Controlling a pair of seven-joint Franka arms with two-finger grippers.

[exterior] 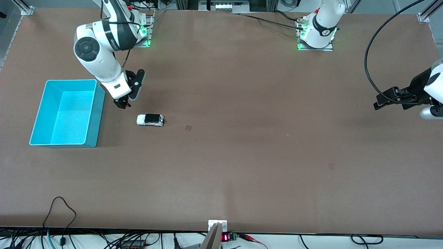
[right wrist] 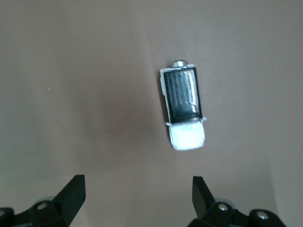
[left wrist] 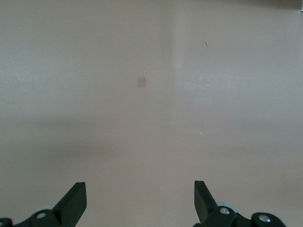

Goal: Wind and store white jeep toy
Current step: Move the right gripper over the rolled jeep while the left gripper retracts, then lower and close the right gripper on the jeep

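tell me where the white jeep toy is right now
The white jeep toy sits on the table toward the right arm's end, beside the turquoise bin. The open right claw hangs above the table between bin and jeep.

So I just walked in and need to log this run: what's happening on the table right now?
The right gripper, fingers open and holding nothing, hangs over the table between the turquoise bin and the white jeep toy. The jeep sits on its wheels on the table, beside the bin, ungrasped. The bin looks empty. The left gripper waits with open fingers over bare table at the left arm's end.
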